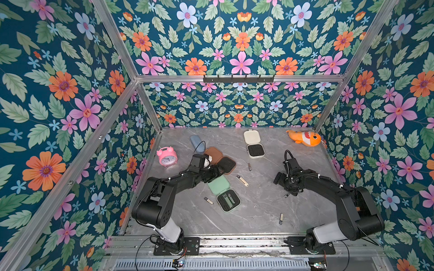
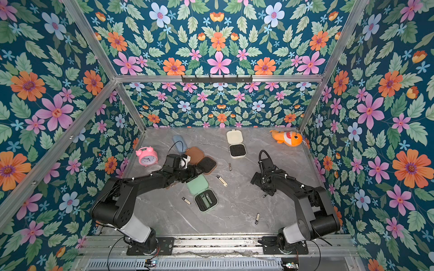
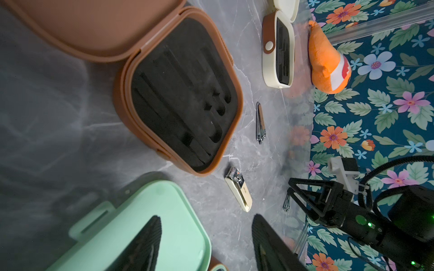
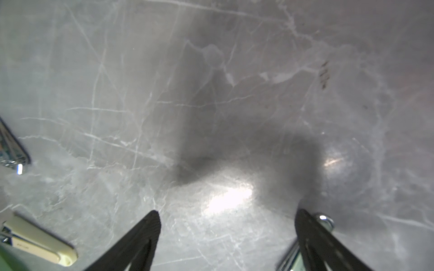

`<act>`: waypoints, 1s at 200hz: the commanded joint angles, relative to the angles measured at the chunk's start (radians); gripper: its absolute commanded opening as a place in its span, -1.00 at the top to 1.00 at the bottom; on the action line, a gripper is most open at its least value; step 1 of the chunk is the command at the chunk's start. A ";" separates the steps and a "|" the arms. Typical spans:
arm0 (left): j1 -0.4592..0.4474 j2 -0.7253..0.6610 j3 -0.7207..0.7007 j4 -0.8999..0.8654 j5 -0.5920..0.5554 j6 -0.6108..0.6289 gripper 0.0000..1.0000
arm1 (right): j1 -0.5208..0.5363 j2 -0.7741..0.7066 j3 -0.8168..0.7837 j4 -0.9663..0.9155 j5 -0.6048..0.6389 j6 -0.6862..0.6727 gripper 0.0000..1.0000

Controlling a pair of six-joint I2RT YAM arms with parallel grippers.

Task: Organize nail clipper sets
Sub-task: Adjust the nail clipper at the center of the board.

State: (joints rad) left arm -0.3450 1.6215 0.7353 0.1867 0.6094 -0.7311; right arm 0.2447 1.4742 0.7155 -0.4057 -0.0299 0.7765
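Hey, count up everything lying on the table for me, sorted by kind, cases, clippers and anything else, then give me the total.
Cases: 3
Loose clippers: 5
Tools in the mint case: 2
Pink alarm clock: 1
Blue pouch: 1
Orange plush fish: 1
Total: 13

the widest bare stretch of table [image 1: 258,211] lies at the front middle, broken only by one loose clipper [image 1: 280,218]. further back, the mint case [image 1: 218,186], brown case [image 1: 213,153] and blue pouch crowd together. the cream case [image 1: 251,136] and plush fish [image 1: 304,138] stand well apart, with a clear lane between.
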 commanded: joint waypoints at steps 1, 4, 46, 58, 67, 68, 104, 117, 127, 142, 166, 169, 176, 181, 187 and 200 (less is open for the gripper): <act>-0.001 0.006 -0.002 0.023 0.018 -0.001 -0.28 | -0.001 -0.017 -0.036 -0.154 -0.017 0.041 -0.82; 0.000 0.007 -0.002 0.025 0.018 -0.001 -0.28 | 0.000 -0.021 -0.038 -0.153 -0.016 0.041 -0.82; -0.002 0.006 -0.004 0.030 0.023 -0.001 -0.28 | -0.001 -0.046 -0.015 -0.171 -0.016 0.042 -0.82; -0.004 0.003 -0.007 0.029 0.024 -0.001 -0.28 | -0.001 -0.054 -0.008 -0.184 -0.013 0.041 -0.82; -0.004 0.000 -0.008 0.029 0.024 0.001 -0.29 | -0.001 -0.058 -0.008 -0.194 -0.012 0.045 -0.82; -0.004 0.000 -0.009 0.030 0.023 0.000 -0.29 | 0.000 -0.058 -0.007 -0.195 -0.013 0.045 -0.82; -0.004 0.000 -0.016 0.044 0.028 -0.005 -0.28 | -0.001 -0.051 -0.016 -0.221 -0.005 0.059 -0.83; -0.003 0.000 -0.017 0.051 0.030 -0.008 -0.29 | -0.002 -0.051 -0.023 -0.219 -0.018 0.073 -0.83; -0.004 -0.002 -0.018 0.053 0.033 -0.008 -0.28 | -0.001 -0.052 -0.033 -0.215 -0.030 0.083 -0.83; -0.004 -0.006 -0.018 0.056 0.031 -0.008 -0.28 | 0.001 -0.061 -0.049 -0.209 -0.049 0.101 -0.82; -0.004 -0.004 -0.018 0.064 0.039 -0.007 -0.29 | 0.037 -0.092 -0.057 -0.231 -0.040 0.124 -0.78; -0.003 -0.003 -0.020 0.065 0.041 -0.008 -0.28 | 0.043 -0.095 -0.056 -0.237 -0.037 0.126 -0.77; -0.004 -0.001 -0.020 0.068 0.041 -0.007 -0.29 | 0.056 -0.100 -0.053 -0.247 -0.031 0.132 -0.75; -0.004 -0.001 -0.021 0.070 0.042 -0.007 -0.28 | 0.065 -0.104 -0.052 -0.251 -0.029 0.135 -0.72; -0.003 -0.001 -0.022 0.072 0.044 -0.007 -0.28 | 0.072 -0.107 -0.051 -0.255 -0.028 0.140 -0.69; -0.004 -0.001 -0.025 0.077 0.046 -0.007 -0.28 | 0.088 -0.107 -0.051 -0.261 -0.028 0.148 -0.61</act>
State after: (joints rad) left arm -0.3500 1.6199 0.7147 0.2367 0.6384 -0.7349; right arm 0.3099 1.3693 0.6682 -0.6029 -0.0273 0.8719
